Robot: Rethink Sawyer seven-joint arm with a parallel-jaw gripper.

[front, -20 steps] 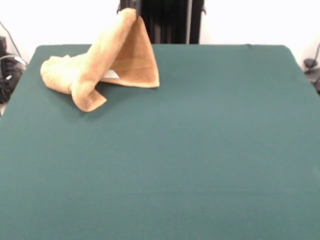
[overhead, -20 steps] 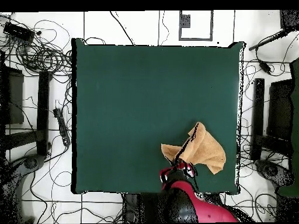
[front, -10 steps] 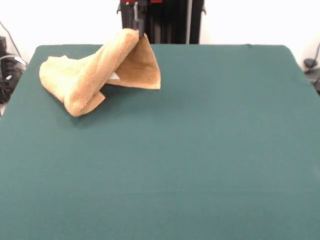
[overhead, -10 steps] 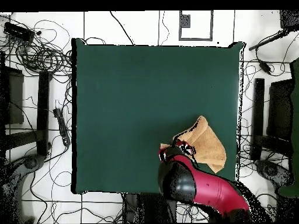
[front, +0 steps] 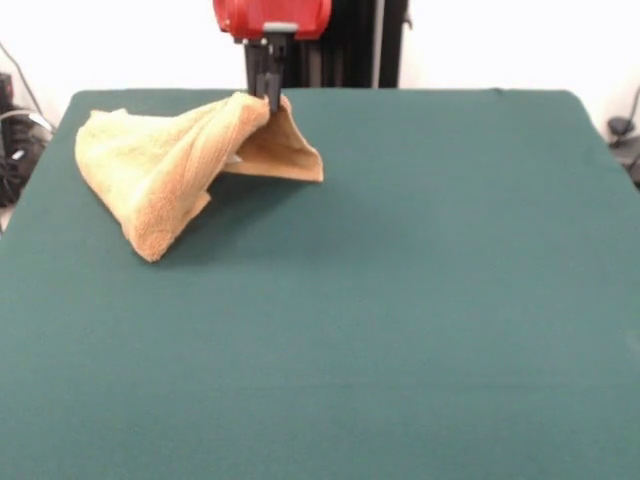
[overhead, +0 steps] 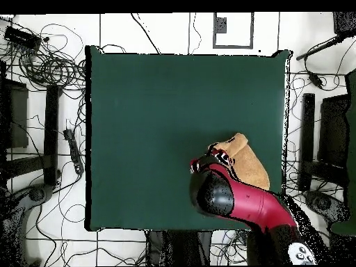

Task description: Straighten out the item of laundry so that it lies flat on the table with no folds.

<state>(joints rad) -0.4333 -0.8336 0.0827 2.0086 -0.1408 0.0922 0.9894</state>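
Towel (front: 165,160) is folded over itself and lifted at one point, so it makes a tent shape w/ lower edges resting on the table (front: 400,300). It sits near one table corner. Gripper (front: 268,95) is above towel's peak, jaws closed and pinching the raised fold. Red arm (overhead: 243,205) covers part of towel from overhead.

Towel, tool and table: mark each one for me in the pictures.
towel (front: 150,170), front view, on the raised fold's outer face.
tool (front: 267,98), front view, at its tips on the towel's peak.
table (front: 420,300), front view, on bare green cloth.
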